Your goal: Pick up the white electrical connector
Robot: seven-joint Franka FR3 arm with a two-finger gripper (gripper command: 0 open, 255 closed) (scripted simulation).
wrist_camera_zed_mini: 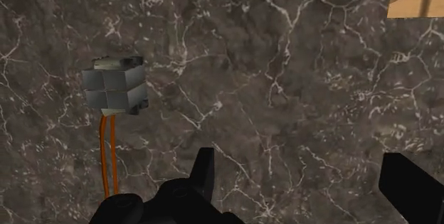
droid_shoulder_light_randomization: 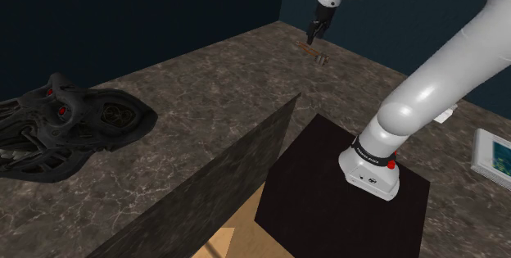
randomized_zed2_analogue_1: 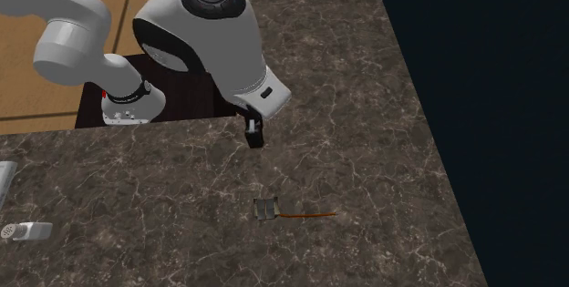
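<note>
The connector (wrist_camera_zed_mini: 114, 89) is a small grey-white block with two orange wires (wrist_camera_zed_mini: 108, 160) trailing from it. It lies flat on the dark marble counter (randomized_zed2_analogue_1: 365, 103), near the counter's far edge in the shoulder view (droid_shoulder_light_randomization: 320, 55). My black gripper (wrist_camera_zed_mini: 306, 180) hangs above the counter, open, with nothing between its fingers (wrist_camera_zed_mini: 205, 170). The connector sits off to one side of the gripper, beyond the nearer finger. In the second exterior view the gripper (randomized_zed2_analogue_1: 253, 137) hovers short of the connector (randomized_zed2_analogue_1: 264, 208). In the shoulder view the gripper (droid_shoulder_light_randomization: 315, 33) is just above it.
A dark tangled sculpture (droid_shoulder_light_randomization: 65, 121) lies at the shoulder view's left. A dark upright panel (droid_shoulder_light_randomization: 221, 174) runs beside the black stand (droid_shoulder_light_randomization: 344, 191). A framed picture (droid_shoulder_light_randomization: 491, 154) and small white items (randomized_zed2_analogue_1: 27, 230) lie near the arm's base. A dark blue wall (randomized_zed2_analogue_1: 492, 103) borders the counter.
</note>
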